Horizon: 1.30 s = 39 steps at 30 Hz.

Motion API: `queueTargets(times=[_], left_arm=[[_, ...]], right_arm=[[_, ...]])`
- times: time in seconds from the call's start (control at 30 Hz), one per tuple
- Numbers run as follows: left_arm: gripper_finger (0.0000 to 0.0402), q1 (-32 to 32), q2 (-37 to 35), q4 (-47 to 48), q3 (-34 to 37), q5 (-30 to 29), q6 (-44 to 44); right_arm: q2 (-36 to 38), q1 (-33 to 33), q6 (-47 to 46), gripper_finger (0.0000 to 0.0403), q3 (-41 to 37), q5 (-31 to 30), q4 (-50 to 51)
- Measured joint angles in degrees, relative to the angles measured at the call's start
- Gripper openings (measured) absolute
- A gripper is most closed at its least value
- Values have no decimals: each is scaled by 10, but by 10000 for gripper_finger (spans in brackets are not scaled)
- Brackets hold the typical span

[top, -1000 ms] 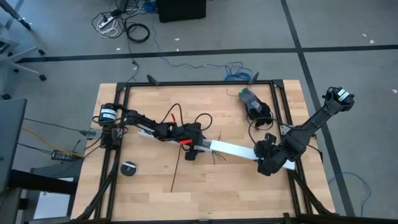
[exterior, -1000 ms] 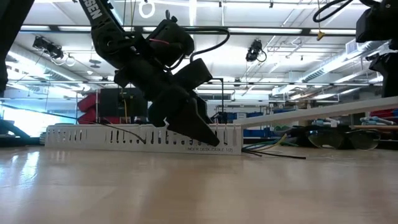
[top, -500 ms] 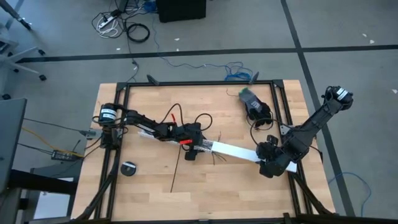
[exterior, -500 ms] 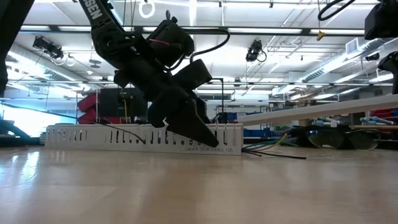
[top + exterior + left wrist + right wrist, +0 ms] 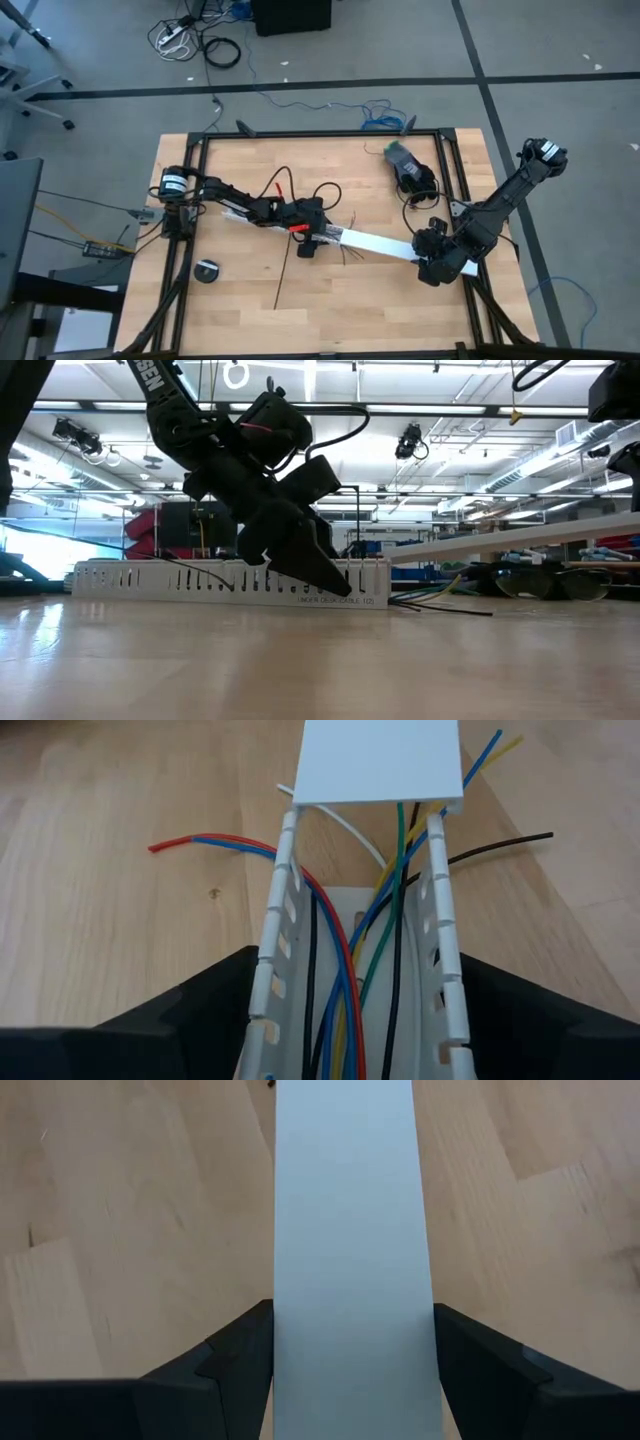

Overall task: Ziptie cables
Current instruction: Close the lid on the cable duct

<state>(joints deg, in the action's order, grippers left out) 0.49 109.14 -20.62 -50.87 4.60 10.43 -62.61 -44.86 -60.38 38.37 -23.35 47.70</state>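
Wooden worktop [image 5: 330,300]: long white slotted plastic channel [image 5: 300,228] lying lengthwise between both arms.
Left gripper [image 5: 352,1020] jaws straddle channel over coloured cables [image 5: 345,980] running along it; right gripper [image 5: 352,1370] jaws flank its flat white cover [image 5: 350,1230].

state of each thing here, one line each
left pincer: closed around the slotted channel
right pincer: closed on the white cover strip
slotted channel: open-topped, wires inside
white cover strip: one end raised, partly off the channel
cables: loose, unbundled
ziptie: lying on table, unused
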Motion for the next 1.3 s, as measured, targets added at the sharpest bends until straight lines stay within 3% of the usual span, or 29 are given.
queueTargets(times=[1.3], left_arm=[[295,0,0,-15,0,12,-1]], right_arm=[[-24,2,15,235,0,-10,-4]])
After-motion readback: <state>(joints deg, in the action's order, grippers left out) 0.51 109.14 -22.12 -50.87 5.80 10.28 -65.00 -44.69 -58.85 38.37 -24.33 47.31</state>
